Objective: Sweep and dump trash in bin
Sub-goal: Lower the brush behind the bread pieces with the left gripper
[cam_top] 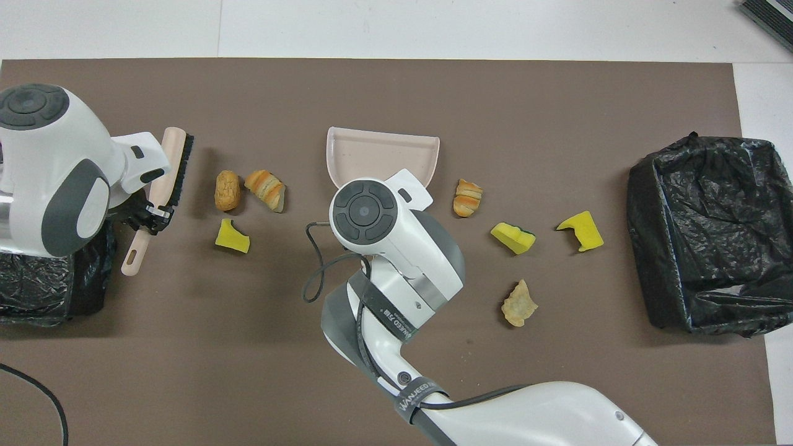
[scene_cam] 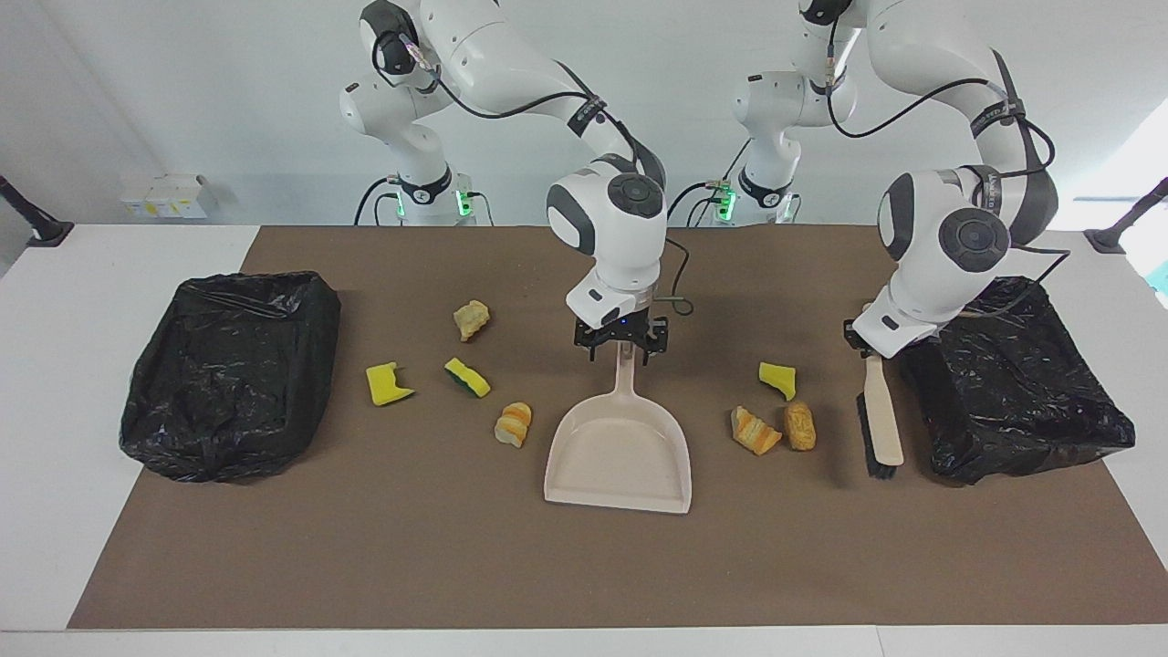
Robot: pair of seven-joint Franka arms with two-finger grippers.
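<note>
Several trash scraps lie on the brown mat (scene_cam: 584,566). Three lie toward the left arm's end: a yellow sponge piece (scene_cam: 777,379) (cam_top: 232,236) and two bread chunks (scene_cam: 756,430) (scene_cam: 800,425). The others lie toward the right arm's end: bread chunks (scene_cam: 472,319) (scene_cam: 514,424) and sponge pieces (scene_cam: 388,384) (scene_cam: 467,378). My right gripper (scene_cam: 624,351) is closing on the handle of the beige dustpan (scene_cam: 620,456) (cam_top: 381,155), which rests on the mat mid-table. My left gripper (scene_cam: 867,342) (cam_top: 150,217) is shut on the beige brush (scene_cam: 882,420) (cam_top: 170,161), whose bristles face sideways above the mat.
Two bins lined with black bags stand on the mat, one at the right arm's end (scene_cam: 228,374) (cam_top: 712,229) and one at the left arm's end (scene_cam: 1022,383) (cam_top: 37,291), right beside the brush. White table (scene_cam: 55,511) borders the mat.
</note>
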